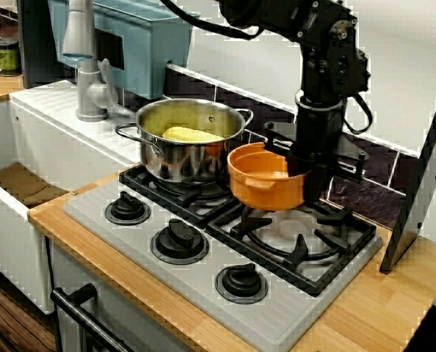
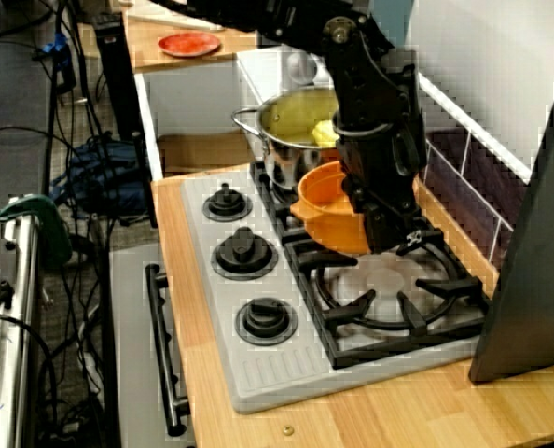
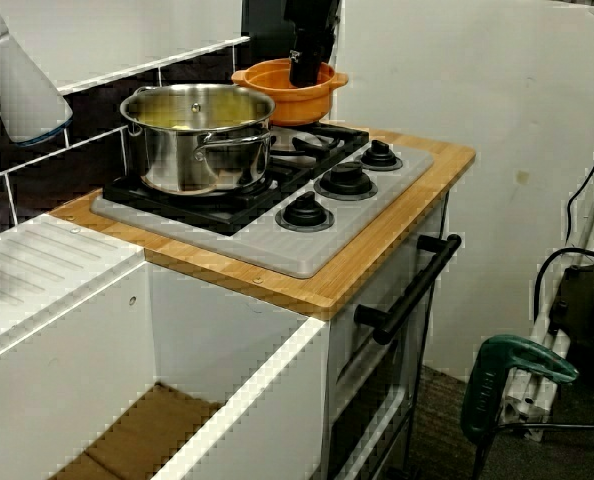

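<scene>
**Held item.** Orange pot [image 1: 266, 183], round, two small lug handles, open side up, nothing visible inside. Located over the right-hand burner, just beside the steel pot [image 1: 181, 158] and possibly touching it in the front view. In the view from the sink side, seemingly hanging a little clear of the grate [image 1: 306, 246]; gap too slight to confirm.

**Holder.** Gripper [image 1: 306, 170], black, pointing straight down, closed narrow over the pot's right rim, apparently one finger inside the wall and one outside. Rim taken probably as the only edge thin enough to straddle. Vertical approach keeping the pot level and upright.

**Neighbour.** Steel pot, two loop handles, seated squarely on the left rear burner, base resting across the grate bars. Corn cob [image 1: 191, 134] lying on its side within, low against the far wall.

**Support.** Grey hob [image 1: 130, 253] with a black grate over both burners. Right burner bare below the orange pot. Three black knobs [image 1: 180, 238] in a row along the front edge, well apart from both pots.

**Surroundings.**
- Wooden counter [image 1: 379, 308] framing the hob.
- White sink [image 1: 5, 235] to the left, lower than the counter.
- Grey faucet [image 1: 82, 59] behind the sink.
- Dark tiled wall behind the burners, close behind the arm, perhaps the reason for the grip from above rather than from the rear.
</scene>
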Motion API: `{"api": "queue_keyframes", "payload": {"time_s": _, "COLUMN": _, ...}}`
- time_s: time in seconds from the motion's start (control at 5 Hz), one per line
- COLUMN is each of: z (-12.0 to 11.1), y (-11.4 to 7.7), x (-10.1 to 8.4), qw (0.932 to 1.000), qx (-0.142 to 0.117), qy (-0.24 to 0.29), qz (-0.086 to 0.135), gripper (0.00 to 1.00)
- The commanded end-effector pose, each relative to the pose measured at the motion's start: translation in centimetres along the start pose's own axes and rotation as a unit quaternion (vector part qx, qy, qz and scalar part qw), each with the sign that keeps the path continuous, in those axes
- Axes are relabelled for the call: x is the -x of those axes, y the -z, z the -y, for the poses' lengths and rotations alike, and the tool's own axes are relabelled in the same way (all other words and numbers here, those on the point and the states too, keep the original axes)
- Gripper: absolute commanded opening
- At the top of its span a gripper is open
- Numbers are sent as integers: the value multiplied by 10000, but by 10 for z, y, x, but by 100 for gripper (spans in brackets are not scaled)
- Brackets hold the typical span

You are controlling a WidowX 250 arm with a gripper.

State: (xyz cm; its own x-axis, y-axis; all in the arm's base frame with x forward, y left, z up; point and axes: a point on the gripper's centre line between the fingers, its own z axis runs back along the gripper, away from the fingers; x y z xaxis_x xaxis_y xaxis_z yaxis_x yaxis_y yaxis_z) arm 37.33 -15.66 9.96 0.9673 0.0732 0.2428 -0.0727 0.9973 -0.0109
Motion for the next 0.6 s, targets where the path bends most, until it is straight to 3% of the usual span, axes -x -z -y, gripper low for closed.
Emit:
{"api": "queue_keyframes", "payload": {"time_s": 0.0, "z": 4, "y": -5, "x": 5, "qw": 9998, "qx": 72, "qy": 2, "qz": 171, "gripper": 0}}
{"api": "queue_keyframes", "payload": {"time_s": 0.4, "z": 9, "y": 7, "x": 13, "qw": 9998, "qx": -15, "qy": 2, "qz": 180, "gripper": 0}}
